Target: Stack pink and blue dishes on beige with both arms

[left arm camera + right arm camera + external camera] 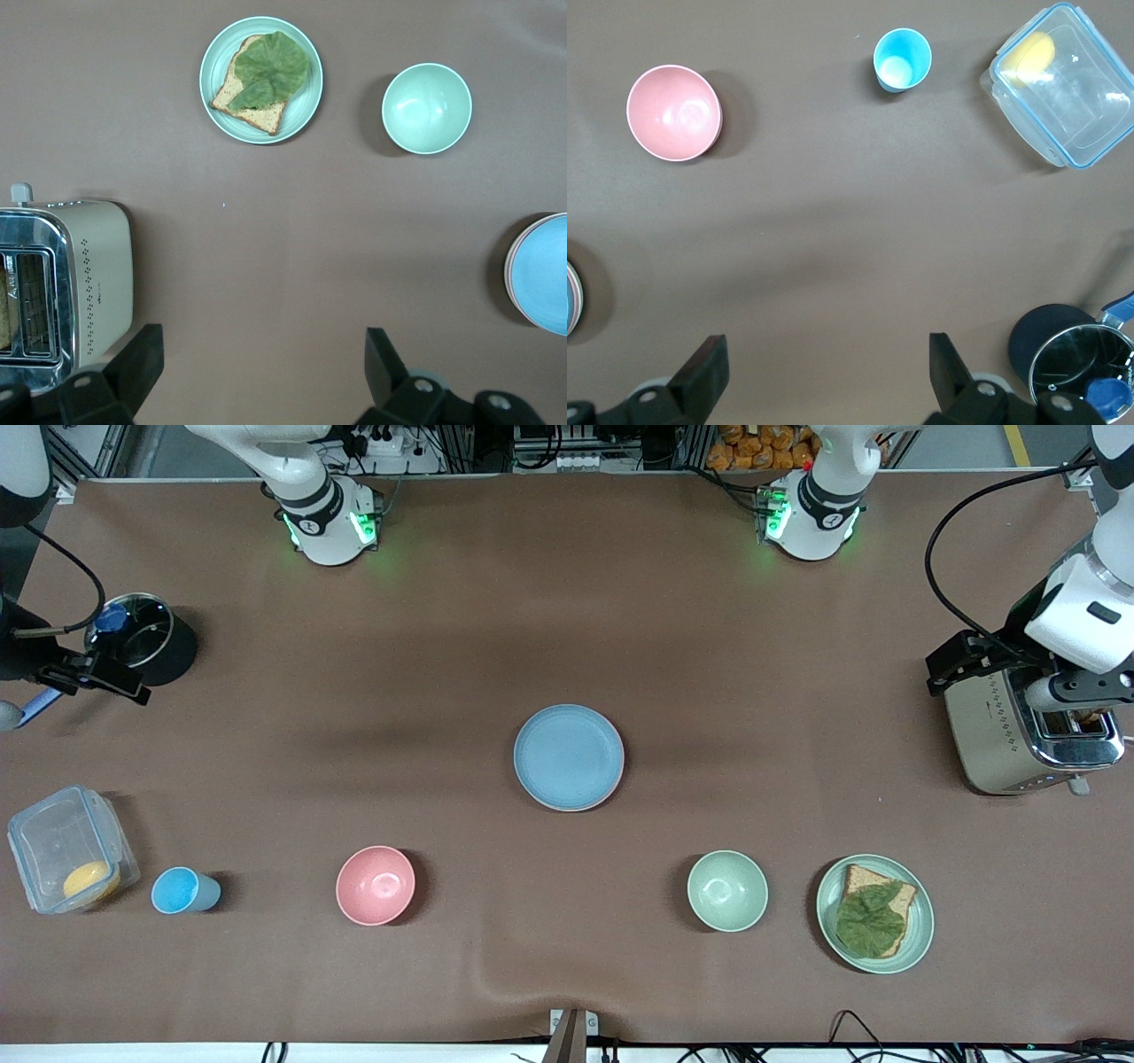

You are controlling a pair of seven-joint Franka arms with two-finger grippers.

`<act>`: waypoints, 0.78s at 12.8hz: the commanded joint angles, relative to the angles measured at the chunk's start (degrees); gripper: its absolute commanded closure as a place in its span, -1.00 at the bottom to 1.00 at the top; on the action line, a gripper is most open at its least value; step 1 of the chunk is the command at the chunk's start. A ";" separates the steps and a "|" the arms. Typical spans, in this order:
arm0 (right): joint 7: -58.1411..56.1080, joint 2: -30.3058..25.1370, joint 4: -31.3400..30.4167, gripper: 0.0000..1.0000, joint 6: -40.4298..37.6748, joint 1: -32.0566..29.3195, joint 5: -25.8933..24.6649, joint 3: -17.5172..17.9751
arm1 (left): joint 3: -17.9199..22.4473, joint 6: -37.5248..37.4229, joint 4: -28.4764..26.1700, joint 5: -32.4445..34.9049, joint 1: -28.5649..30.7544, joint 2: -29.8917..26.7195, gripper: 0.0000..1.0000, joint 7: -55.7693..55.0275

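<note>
The light blue plate lies at the table's middle, on top of a stack. A thin pink rim of the pink plate shows just under it. The beige plate is hidden beneath them. The stack also shows at the edge of the left wrist view, blue plate uppermost. My left gripper hangs open and empty beside the toaster, at the left arm's end of the table. At the right arm's end, my right gripper hangs open and empty by the pot. Neither gripper is close to the stack.
Along the edge nearest the front camera stand a clear box with something yellow in it, a blue cup, a pink bowl, a green bowl and a green plate with toast and lettuce. A toaster and a lidded pot stand at the ends.
</note>
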 commanded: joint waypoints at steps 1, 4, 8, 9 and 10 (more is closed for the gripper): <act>0.13 -0.06 0.24 -1.00 -0.53 -0.49 -1.03 0.75 | 0.02 -0.70 0.04 -1.49 0.07 -0.84 -1.00 1.91; 0.13 -0.06 0.24 -1.00 -0.53 -0.48 -1.12 0.84 | -0.07 -3.15 0.13 -2.10 0.15 -0.93 -1.00 2.71; 0.13 -0.06 0.24 -1.00 -0.53 -0.49 -1.12 0.84 | 0.28 -5.35 0.04 -2.28 0.24 -1.63 -1.00 4.98; 0.13 -0.06 0.24 -1.00 -0.53 -0.49 -1.12 0.84 | 0.45 -5.88 -0.22 -2.37 0.24 -2.50 -1.00 5.51; 0.13 -0.06 0.24 -1.00 -0.53 -0.49 -1.12 0.84 | 0.63 -5.88 -0.57 -2.71 0.24 -3.21 -1.00 5.52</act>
